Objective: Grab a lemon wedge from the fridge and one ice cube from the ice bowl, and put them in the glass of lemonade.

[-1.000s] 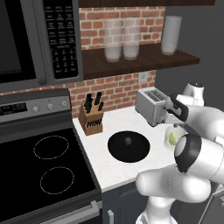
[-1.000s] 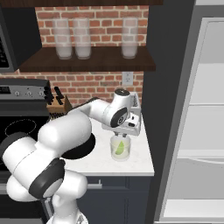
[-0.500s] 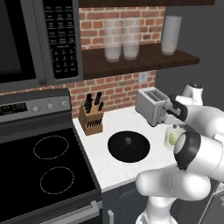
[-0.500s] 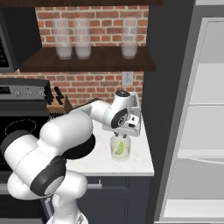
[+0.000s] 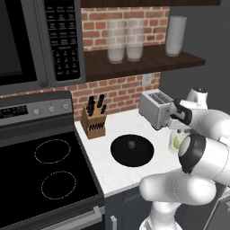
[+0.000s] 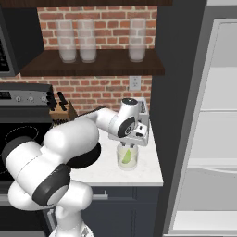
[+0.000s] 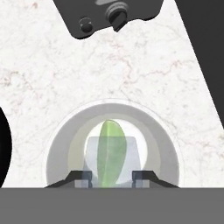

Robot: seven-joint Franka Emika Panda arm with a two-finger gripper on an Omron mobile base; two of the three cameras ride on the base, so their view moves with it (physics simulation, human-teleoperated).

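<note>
The gripper hangs directly above the glass of lemonade on the white counter, jaws narrowly parted around an ice cube, the lemon wedge floating inside the glass.

Lemon wedge inside glass of lemonade on counter, ice cube held above it

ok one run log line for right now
gripper: over glass of lemonade, holding ice cube | lemon wedge: in glass | ice bowl: one cube left
</note>
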